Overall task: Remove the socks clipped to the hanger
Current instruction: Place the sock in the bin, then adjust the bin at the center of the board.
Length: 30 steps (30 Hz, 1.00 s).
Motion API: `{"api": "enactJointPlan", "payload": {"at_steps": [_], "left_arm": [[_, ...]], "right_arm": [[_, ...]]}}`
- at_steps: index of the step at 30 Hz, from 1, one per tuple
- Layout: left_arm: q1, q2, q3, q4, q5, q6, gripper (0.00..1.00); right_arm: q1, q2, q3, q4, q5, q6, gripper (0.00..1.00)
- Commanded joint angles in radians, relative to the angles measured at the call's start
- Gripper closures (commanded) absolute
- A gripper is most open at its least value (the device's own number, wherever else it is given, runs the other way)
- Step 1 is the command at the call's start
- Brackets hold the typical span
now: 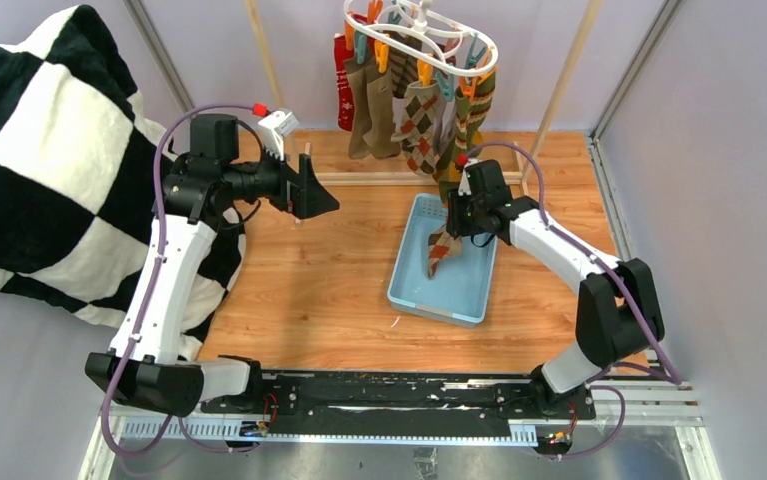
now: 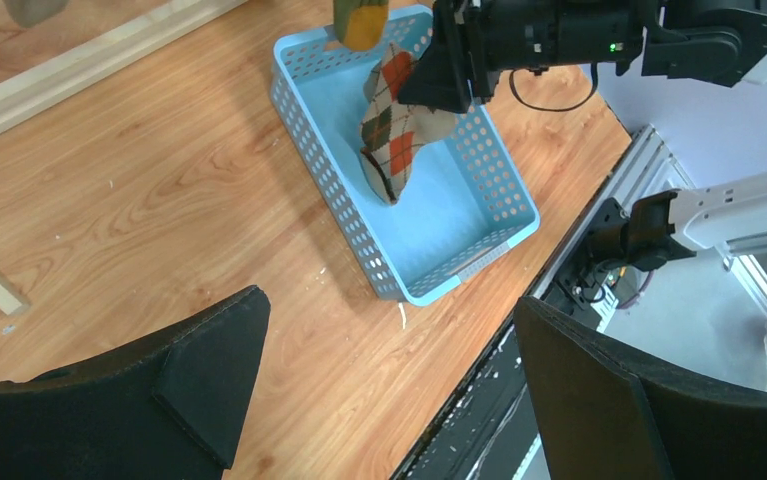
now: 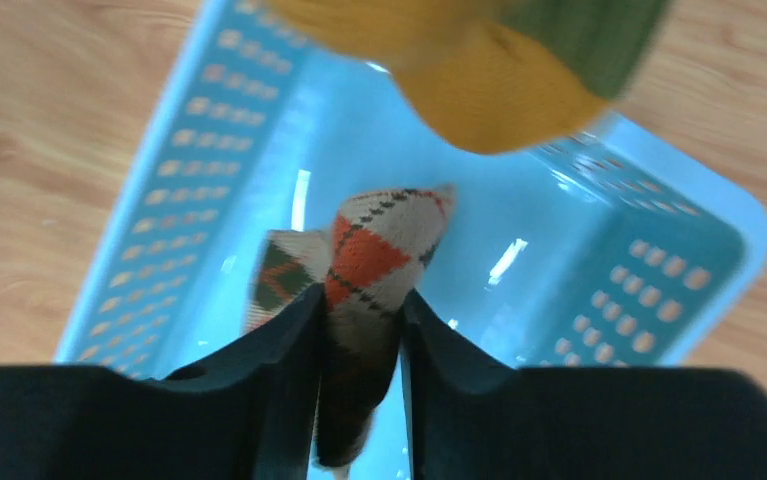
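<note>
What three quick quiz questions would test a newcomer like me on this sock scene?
1. True or false: the left claw holds a sock.
2. The argyle sock pinched in the right claw hangs over: A a sink, B the blue basket, C a red bucket.
3. Fill in: more socks hang clipped to the white ___.
Key: 1 false, it is open and empty; 2 B; 3 hanger.

Bright, even overhead light, soft shadows, sharp top view, blurry right-wrist close-up
</note>
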Motion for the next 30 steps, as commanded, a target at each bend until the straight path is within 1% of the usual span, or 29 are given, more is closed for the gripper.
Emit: {"api": "enactJointPlan", "payload": {"at_steps": [1, 2, 4, 6, 9, 12, 15, 17, 19, 22, 26, 28, 30], "left_arm": [[0.006, -0.014, -0.015, -0.022, -0.012, 0.013, 0.00], [0.006, -0.017, -0.016, -0.022, -0.014, 0.013, 0.00], [0.006, -0.020, -0.021, -0.022, -0.016, 0.013, 0.00], [0.006, -0.020, -0.023, -0.022, -0.020, 0.014, 0.00], [0.006, -0.022, -0.023, -0.029, -0.024, 0.019, 0.00], [0.007, -0.025, -0.018, -0.036, -0.034, 0.028, 0.00], [0.009, -0.026, -0.009, -0.046, -0.040, 0.034, 0.00], [0.012, -0.026, -0.007, -0.048, -0.047, 0.035, 0.00], [0.016, -0.024, -0.004, -0.053, -0.051, 0.038, 0.00], [0.025, -0.026, 0.000, -0.061, -0.058, 0.047, 0.00], [0.033, -0.035, 0.001, -0.063, -0.057, 0.052, 0.00], [0.035, -0.038, 0.001, -0.062, -0.056, 0.055, 0.00], [0.035, -0.040, 0.001, -0.062, -0.055, 0.057, 0.00]], "right_arm": [[-0.006, 0.021, 0.059, -0.117, 0.288, 0.042, 0.52], [-0.005, 0.018, 0.068, -0.130, 0.318, 0.041, 0.44], [0.004, 0.002, 0.082, -0.141, 0.386, 0.031, 0.37], [0.027, -0.018, 0.096, -0.151, 0.446, 0.002, 0.33], [0.073, -0.051, 0.108, -0.155, 0.453, -0.034, 0.32], [0.115, -0.060, 0.122, -0.155, 0.372, -0.055, 0.31], [0.152, -0.038, 0.145, -0.126, 0.186, -0.075, 0.31], [0.182, 0.011, 0.180, -0.123, 0.089, -0.089, 0.31], [0.207, 0.077, 0.232, -0.145, 0.041, -0.077, 0.31], [0.226, 0.178, 0.299, -0.193, 0.046, -0.008, 0.31], [0.244, 0.246, 0.323, -0.208, 0.081, 0.086, 0.31], [0.252, 0.265, 0.332, -0.225, 0.124, 0.116, 0.34], [0.262, 0.280, 0.339, -0.233, 0.164, 0.143, 0.38]]}}
